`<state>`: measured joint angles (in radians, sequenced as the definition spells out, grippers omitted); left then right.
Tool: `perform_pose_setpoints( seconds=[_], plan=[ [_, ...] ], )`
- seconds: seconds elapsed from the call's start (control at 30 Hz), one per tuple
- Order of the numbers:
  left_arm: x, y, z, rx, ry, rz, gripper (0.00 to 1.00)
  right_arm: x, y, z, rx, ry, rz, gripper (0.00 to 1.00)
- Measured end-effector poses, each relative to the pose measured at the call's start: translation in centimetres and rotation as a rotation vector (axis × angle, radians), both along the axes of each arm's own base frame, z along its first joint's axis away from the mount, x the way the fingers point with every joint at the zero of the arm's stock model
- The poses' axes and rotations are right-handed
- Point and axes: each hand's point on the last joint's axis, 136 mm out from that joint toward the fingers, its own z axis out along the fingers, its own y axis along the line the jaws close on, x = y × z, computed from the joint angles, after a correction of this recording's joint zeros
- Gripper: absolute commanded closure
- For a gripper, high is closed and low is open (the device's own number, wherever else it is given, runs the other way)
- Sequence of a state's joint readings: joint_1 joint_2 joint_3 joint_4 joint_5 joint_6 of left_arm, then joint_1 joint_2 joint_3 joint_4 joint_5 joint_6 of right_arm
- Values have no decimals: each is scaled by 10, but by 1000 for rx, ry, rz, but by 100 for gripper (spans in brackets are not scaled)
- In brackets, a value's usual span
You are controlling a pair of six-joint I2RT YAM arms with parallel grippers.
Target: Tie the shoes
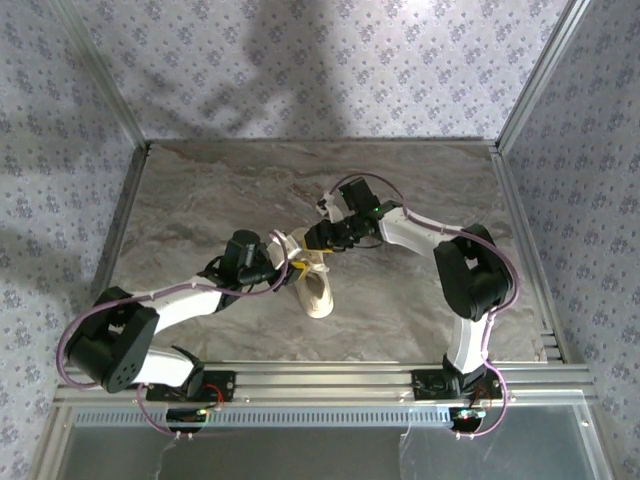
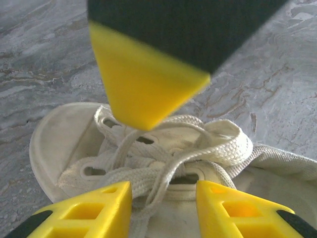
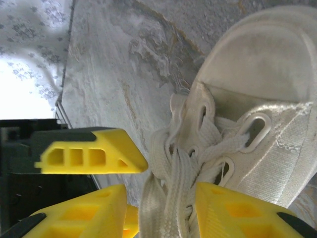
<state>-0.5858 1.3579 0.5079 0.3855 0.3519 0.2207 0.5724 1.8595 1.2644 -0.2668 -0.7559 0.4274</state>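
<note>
The cream shoe [image 1: 320, 295] lies mid-table, its toe toward the back edge. My left gripper [image 1: 293, 266] hangs at its left side and my right gripper [image 1: 318, 245] just behind it, both over the lacing. In the left wrist view the left gripper [image 2: 163, 193] stands open, a thin strand of the white laces [image 2: 208, 144] running loose between its fingers, over the shoe [image 2: 54, 144]. A right-hand finger [image 2: 143, 84] hangs above. In the right wrist view the right gripper [image 3: 161, 198] is open astride a bundle of laces [image 3: 178, 173] on the shoe [image 3: 262, 64]. A left-hand finger [image 3: 89, 156] sits close by.
The grey marble-patterned table [image 1: 200, 200] is fenced by patterned walls at the back and both sides. An aluminium rail [image 1: 330, 385] carrying the arm bases runs along the near edge.
</note>
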Motion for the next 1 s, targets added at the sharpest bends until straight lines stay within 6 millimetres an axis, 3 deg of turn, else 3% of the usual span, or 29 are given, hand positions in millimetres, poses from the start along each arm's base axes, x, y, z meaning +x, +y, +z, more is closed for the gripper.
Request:
perform_pose_setpoints(
  seconds=[0.23, 0.4, 0.67, 0.73, 0.87, 1.0],
  plan=[
    [4, -3, 6, -10, -22, -3, 66, -8, 0, -6, -36, 21, 30, 61],
    [7, -5, -2, 1, -5, -7, 69, -9, 1, -2, -43, 9, 47, 67],
    [4, -9, -4, 0, 1, -24, 100, -12, 0, -3, -73, -4, 70, 81],
    [4, -9, -4, 1, -2, -26, 100, -13, 0, -5, -83, -4, 73, 81],
    [3, -10, -4, 1, -2, -30, 100, -15, -1, -6, -90, -1, 76, 70],
    [2, -10, -4, -2, 0, -32, 100, -15, -1, -7, -93, -1, 79, 70]
  ],
)
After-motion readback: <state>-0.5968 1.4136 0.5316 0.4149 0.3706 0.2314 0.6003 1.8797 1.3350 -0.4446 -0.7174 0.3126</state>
